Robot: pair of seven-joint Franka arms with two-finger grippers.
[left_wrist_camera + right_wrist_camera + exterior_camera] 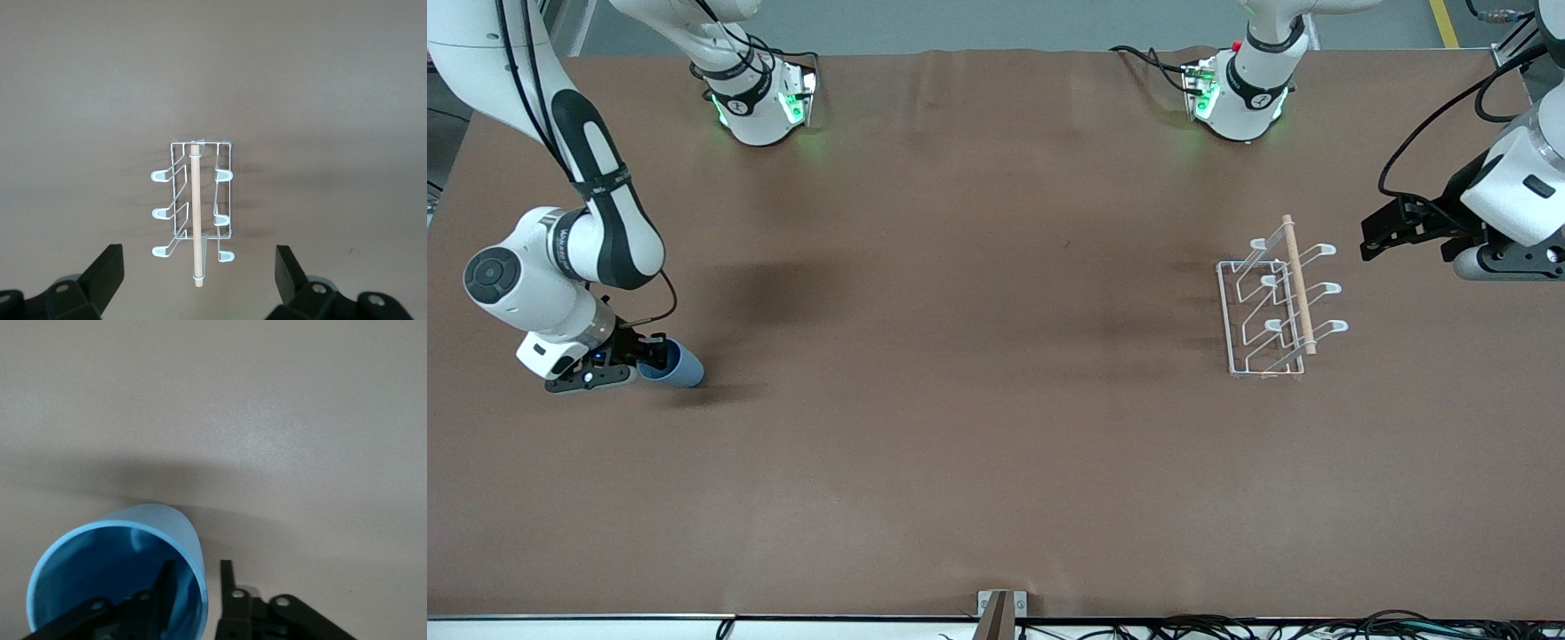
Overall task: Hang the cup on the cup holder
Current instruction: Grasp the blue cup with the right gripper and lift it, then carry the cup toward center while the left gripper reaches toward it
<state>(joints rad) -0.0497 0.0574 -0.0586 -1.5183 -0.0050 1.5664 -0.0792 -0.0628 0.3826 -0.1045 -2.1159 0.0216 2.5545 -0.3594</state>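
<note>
The blue-grey cup is at my right gripper, standing upright on the table at the right arm's end. In the right wrist view one finger is inside the cup and one outside, so the gripper is closing on its wall. The white wire cup holder with its wooden rod stands on the table toward the left arm's end. My left gripper hovers beside it, open and empty. The left wrist view shows the holder between the gripper's wide-spread fingers, farther off.
Brown table cover spans the whole surface. Both arm bases stand along the table's far edge. A small bracket sits at the near edge.
</note>
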